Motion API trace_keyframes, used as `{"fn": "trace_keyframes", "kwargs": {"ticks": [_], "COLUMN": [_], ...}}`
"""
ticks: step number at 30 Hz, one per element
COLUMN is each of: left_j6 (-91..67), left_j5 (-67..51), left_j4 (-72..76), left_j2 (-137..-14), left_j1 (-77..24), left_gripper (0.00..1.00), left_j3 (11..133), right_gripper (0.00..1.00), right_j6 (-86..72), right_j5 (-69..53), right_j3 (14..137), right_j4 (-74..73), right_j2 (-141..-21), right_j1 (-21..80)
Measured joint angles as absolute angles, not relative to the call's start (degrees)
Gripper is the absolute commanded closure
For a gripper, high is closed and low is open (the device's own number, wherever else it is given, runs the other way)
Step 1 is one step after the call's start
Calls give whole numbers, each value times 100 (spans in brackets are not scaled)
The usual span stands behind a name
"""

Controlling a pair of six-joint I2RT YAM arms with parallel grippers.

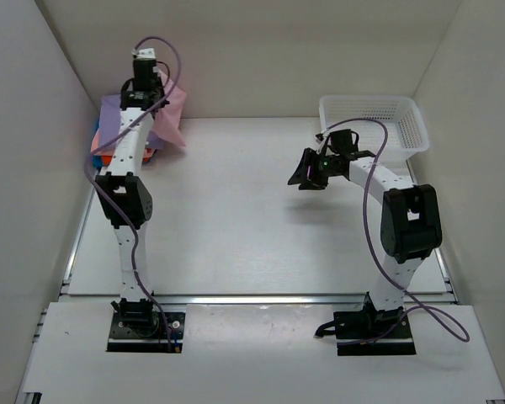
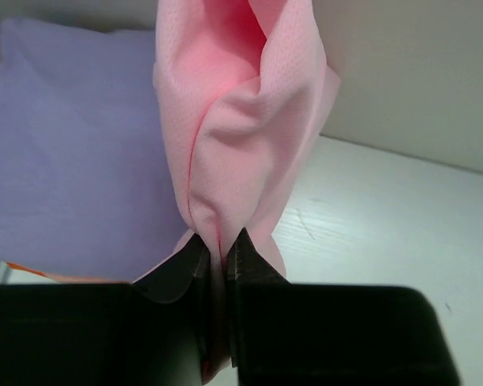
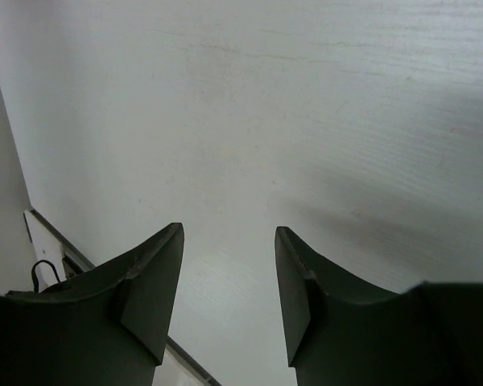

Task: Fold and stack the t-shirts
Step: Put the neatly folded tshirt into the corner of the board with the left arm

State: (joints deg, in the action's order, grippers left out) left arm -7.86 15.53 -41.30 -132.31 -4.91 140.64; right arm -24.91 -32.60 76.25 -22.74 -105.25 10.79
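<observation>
My left gripper [image 1: 156, 91] is shut on a light pink t-shirt [image 1: 172, 118] and holds it bunched above the far left corner; in the left wrist view the pink t-shirt [image 2: 241, 137] hangs from my left gripper [image 2: 222, 245]. Below it lies a stack of folded shirts: a lavender one [image 1: 118, 118] on top, also in the left wrist view [image 2: 72, 145], with salmon and orange edges [image 1: 109, 156] under it. My right gripper [image 1: 305, 172] is open and empty above the table's right middle; the right wrist view shows my right gripper [image 3: 229, 241] over bare table.
A white plastic mesh basket [image 1: 374, 122] stands at the back right corner. White walls enclose the table on the left, back and right. A metal rail [image 1: 261, 299] runs along the near edge.
</observation>
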Motion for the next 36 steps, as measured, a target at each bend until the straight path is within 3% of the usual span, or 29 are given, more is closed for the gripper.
{"fn": "trace_keyframes", "kwargs": {"ticks": [12, 13, 15, 18, 19, 22, 29, 36], "left_j6": [-906, -913, -950, -1004, -1024, -1096, -1411, -1594], "left_j5": [1131, 1105, 1009, 941, 941, 993, 794, -32], "left_j4": [-3518, -3492, -3426, -3328, -3297, -3210, -3011, -3129], "left_j2": [-13576, -13614, -13740, -13961, -14040, -14188, -13983, -12051], "left_j1": [1192, 1245, 1317, 1411, 1433, 1518, 1686, 915], "left_gripper": [100, 93, 100, 100, 95, 2, 2, 1], "left_j3": [14101, 14108, 14197, 14381, 14451, 14573, 14499, 12361], "right_gripper": [54, 54, 55, 56, 56, 55, 55, 54], "right_j6": [-2633, -2655, -2681, -2698, -2698, -2698, -2731, -2681], "right_j5": [-3395, -3395, -3395, -3393, -3393, -3376, -3210, -2705], "right_j3": [7511, 7511, 7511, 7513, 7520, 7544, 7422, 7249], "right_j4": [-2263, -2263, -2263, -2274, -2290, -2314, -2276, -2482], "right_j2": [-10890, -10925, -10982, -11032, -11043, -11052, -11010, -10506], "right_j1": [1275, 1306, 1352, 1426, 1452, 1527, 1774, 1791]}}
